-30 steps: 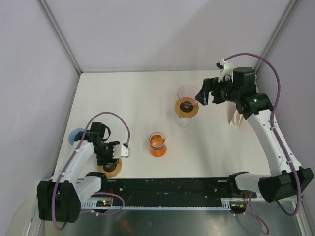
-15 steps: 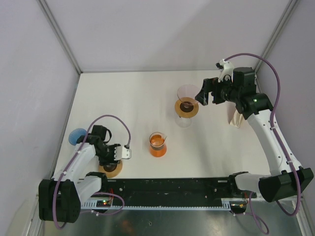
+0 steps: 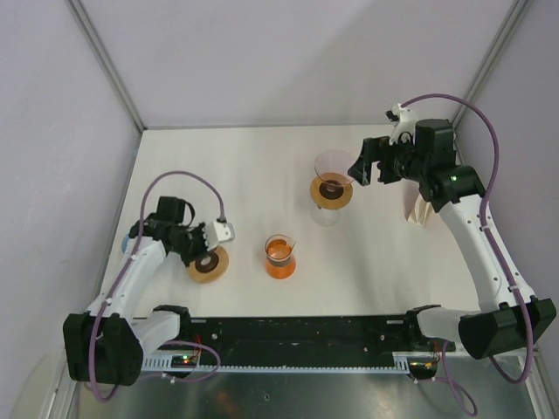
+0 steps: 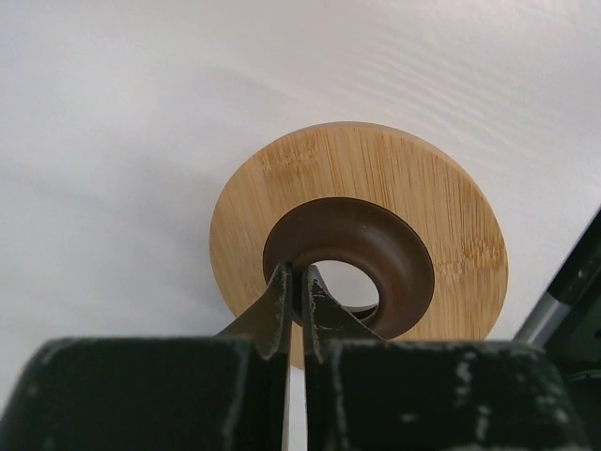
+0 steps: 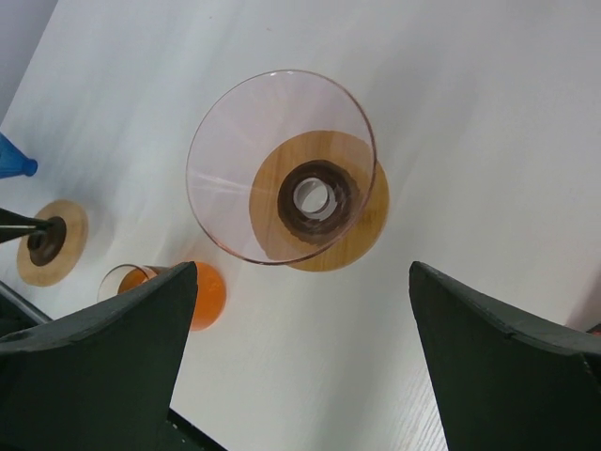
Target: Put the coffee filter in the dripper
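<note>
The dripper point(image 3: 332, 175) is a pink glass cone in a wooden collar, standing on a clear glass vessel right of centre; the right wrist view looks down into the dripper point(image 5: 282, 164). My right gripper point(image 3: 365, 166) hovers just right of the cone, wide open and empty point(image 5: 302, 268). The coffee filter point(image 3: 420, 209), beige folded paper, lies on the table under the right forearm. At the left, my left gripper point(image 3: 204, 258) is shut point(image 4: 293, 282) on the brown inner rim of a wooden ring point(image 4: 376, 235).
A glass beaker of orange liquid point(image 3: 279, 257) stands between the wooden ring point(image 3: 208, 264) and the dripper. A blue object point(image 5: 14, 160) sits at the far left behind the left arm. Grey walls enclose the table on three sides.
The left gripper closed on the wooden ring and carried it away from the near edge, up and slightly right. The right arm stayed where it was.
</note>
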Motion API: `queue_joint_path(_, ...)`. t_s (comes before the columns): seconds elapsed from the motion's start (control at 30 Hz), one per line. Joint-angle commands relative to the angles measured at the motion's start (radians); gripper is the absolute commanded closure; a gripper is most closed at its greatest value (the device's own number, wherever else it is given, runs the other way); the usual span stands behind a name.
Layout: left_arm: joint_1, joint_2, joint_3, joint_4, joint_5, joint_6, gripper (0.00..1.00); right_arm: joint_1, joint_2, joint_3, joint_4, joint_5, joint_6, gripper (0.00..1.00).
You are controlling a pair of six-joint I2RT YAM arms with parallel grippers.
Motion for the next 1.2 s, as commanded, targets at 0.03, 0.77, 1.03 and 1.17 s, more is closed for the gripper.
queue_joint_path(0.03, -0.055, 0.004, 0.204, 0.035, 0.027, -0.277, 1.00, -0.046, -0.037, -0.002, 0.078, -0.006, 0.042, 0.01)
queue_joint_path(0.77, -0.769, 0.351, 0.647, -0.036, -0.324, -0.412, 1.00, -0.067, -0.073, -0.002, 0.066, -0.029, 0.035, 0.01)
queue_joint_path(1.03, -0.837, 0.407, 0.670, -0.035, -0.372, -0.421, 1.00, -0.067, -0.063, -0.002, 0.064, -0.042, 0.035, 0.01)
queue_joint_path(1.17, -0.854, 0.422, 0.674, -0.032, -0.382, -0.413, 1.00, -0.067, -0.062, -0.002, 0.062, -0.042, 0.031, 0.01)
